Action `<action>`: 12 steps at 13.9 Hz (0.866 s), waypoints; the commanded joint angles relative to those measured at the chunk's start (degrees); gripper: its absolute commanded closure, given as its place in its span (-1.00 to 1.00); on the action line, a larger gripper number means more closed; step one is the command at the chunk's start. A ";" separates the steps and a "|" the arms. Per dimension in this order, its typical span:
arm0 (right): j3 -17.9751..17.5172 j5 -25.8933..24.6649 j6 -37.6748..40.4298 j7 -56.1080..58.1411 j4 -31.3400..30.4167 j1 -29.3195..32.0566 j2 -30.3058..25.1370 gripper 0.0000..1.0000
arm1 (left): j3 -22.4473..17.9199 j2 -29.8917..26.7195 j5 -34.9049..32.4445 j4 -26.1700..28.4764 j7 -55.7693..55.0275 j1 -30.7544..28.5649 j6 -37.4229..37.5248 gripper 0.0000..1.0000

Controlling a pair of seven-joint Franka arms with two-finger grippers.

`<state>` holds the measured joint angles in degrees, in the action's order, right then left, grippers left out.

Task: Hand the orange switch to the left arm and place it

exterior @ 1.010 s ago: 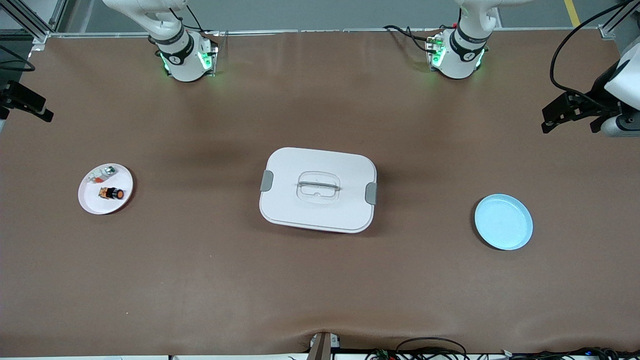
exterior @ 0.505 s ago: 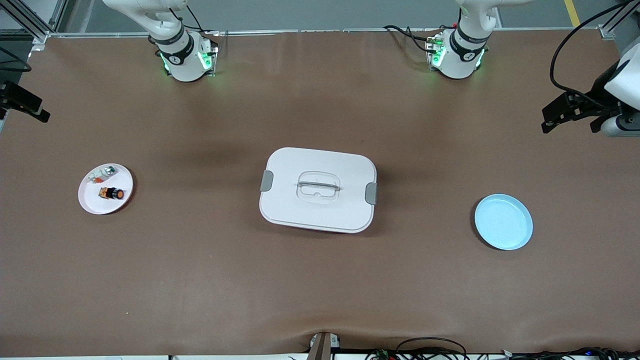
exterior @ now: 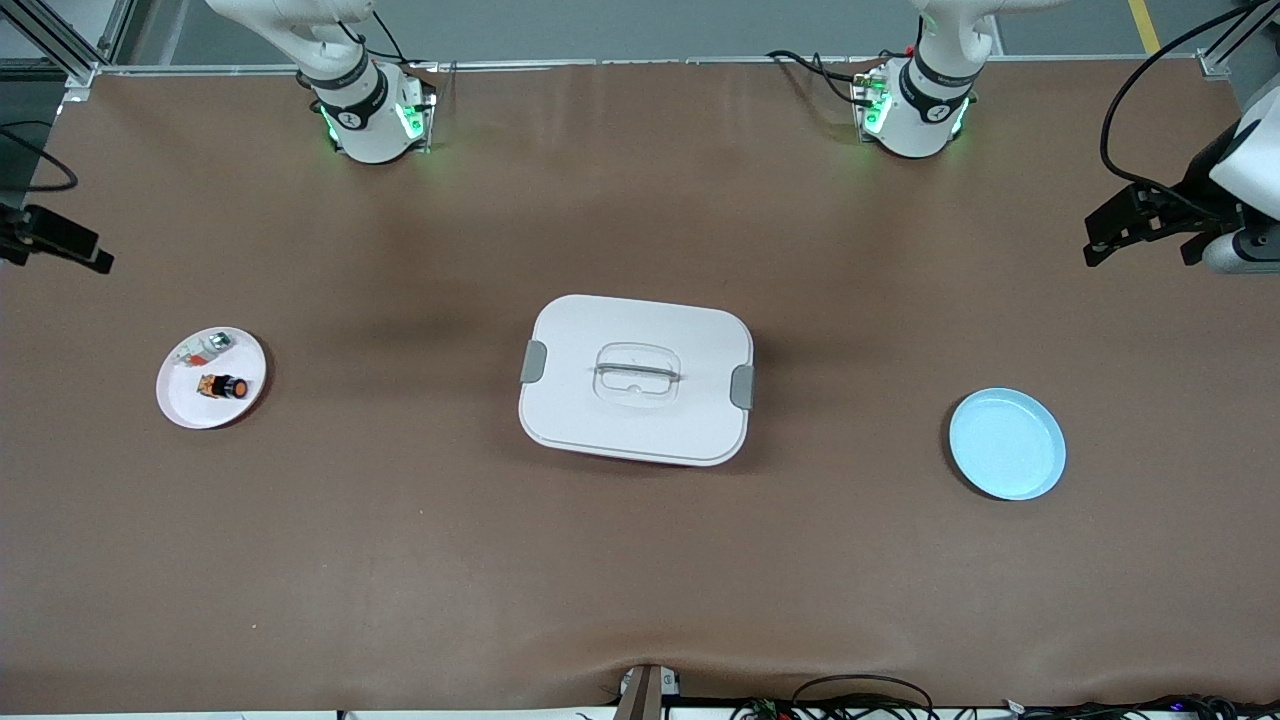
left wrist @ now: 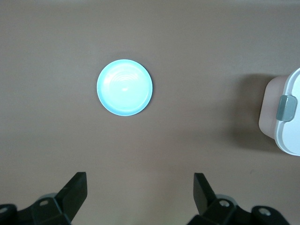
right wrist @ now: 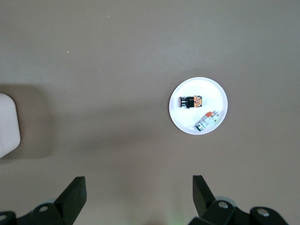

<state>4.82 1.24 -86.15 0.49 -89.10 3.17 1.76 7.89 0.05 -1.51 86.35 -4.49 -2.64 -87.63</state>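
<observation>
Lying on its side on a small white plate toward the right arm's end of the table, the orange switch had its orange cap pointing toward the box. A silvery-white part with a red-orange bit shared the plate, lying farther from the front camera than the switch and apart from it. The white box sat closed at the middle of the table, a grey clip on each short side and a clear recessed handle in its lid. A light blue plate stood bare toward the left arm's end.

The right gripper hung high over bare table near the white plate, its fingers spread wide and holding nothing. The left gripper hung high over bare table near the blue plate, likewise spread wide and holding nothing.

Each arm's base ring carried a small round mark, too small to read. No other writing could be made out.
</observation>
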 commanded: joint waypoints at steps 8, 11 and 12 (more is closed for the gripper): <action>-0.51 -0.98 -1.74 -0.31 2.08 0.78 11.06 -1.00 | 0.11 -0.58 -0.60 -0.13 0.88 0.00 0.88 -1.00; -0.42 -0.54 -4.45 -0.31 2.00 2.62 12.48 -1.00 | 0.02 -0.49 -0.33 -0.04 0.88 -0.08 0.88 -1.00; -0.42 -0.19 -5.33 -0.22 1.91 3.06 13.00 -1.00 | 0.11 -0.49 -0.33 -0.04 0.88 -0.08 0.88 -1.00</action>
<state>4.91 1.07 -90.94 0.48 -88.78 4.41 13.46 7.90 0.05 -1.51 86.35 -4.45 -2.62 -87.53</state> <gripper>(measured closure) 0.000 0.000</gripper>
